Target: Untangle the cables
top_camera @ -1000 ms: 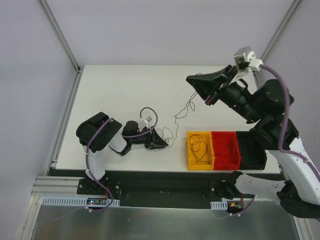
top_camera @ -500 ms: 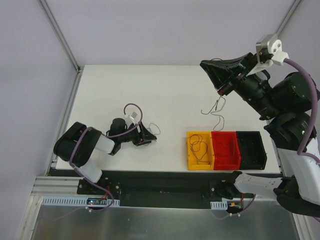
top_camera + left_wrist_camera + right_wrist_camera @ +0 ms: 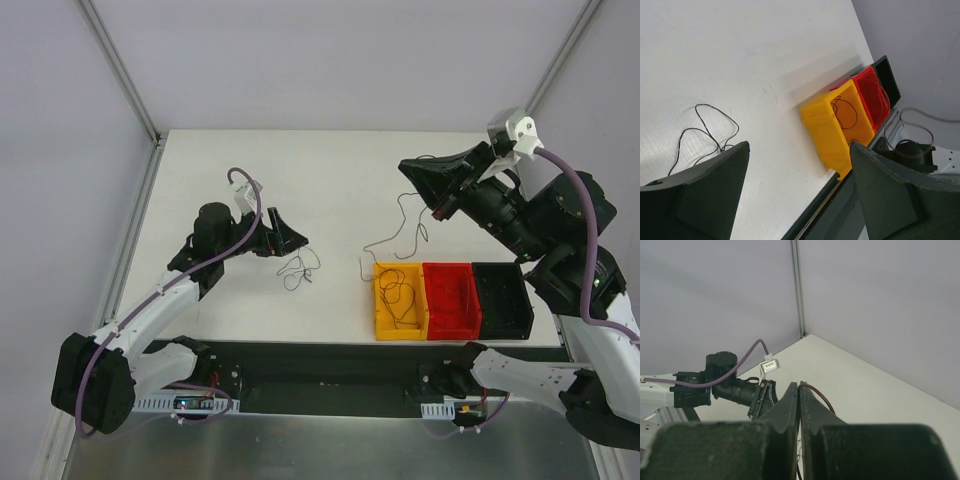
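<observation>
Sorting looks under way. Right of centre in the overhead view, the right gripper (image 3: 441, 207) is clenched on a hair-thin brownish wire (image 3: 385, 242), which dangles in mid-air near the yellow plastic bin (image 3: 400, 333). Lowering it into a bin seems the next need. Centre-left, the left gripper (image 3: 292, 240) is spread wide and empty beside a thin black wire loop (image 3: 298, 268).
</observation>
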